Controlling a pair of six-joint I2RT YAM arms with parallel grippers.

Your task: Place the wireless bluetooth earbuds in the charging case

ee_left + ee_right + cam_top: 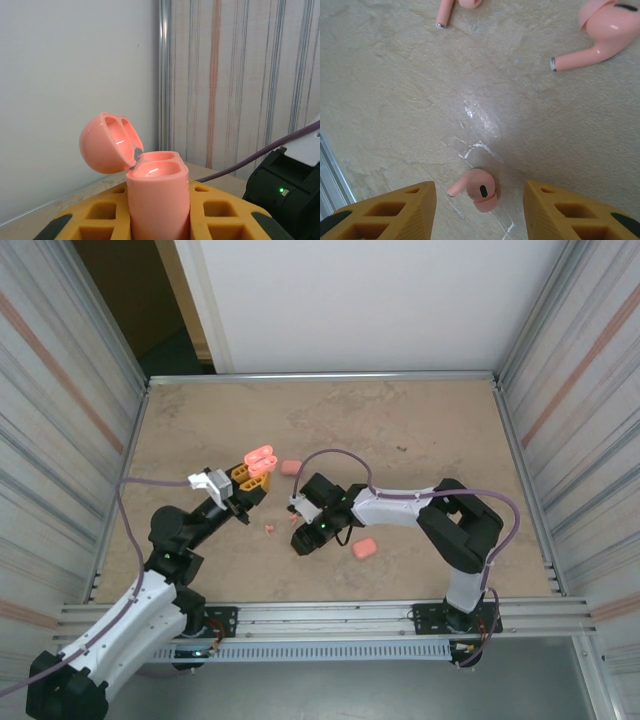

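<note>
My left gripper (252,478) is pinching the open case (159,200); my right gripper (479,216), spread, is straddling an earbud (479,190), needing to close.

Left arm (130,610): stretched forward from its base
Left gripper (252,478): tilted upward, yellow fingers pinched tight
Right arm (400,508): elbow bent, forearm reaching leftward
Right gripper (479,192): pointing down, fingers apart

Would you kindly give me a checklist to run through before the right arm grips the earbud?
1. The lid of the case is open: ok.
2. Both wells are empty: ok.
3. The left jaws are shut on the case: ok.
4. The earbud lies between the right jaws: ok.
5. The right jaws touch the earbud: not ok, gaps on both sides.
6. The earbud is turned to suit a well: cannot tell.
</note>
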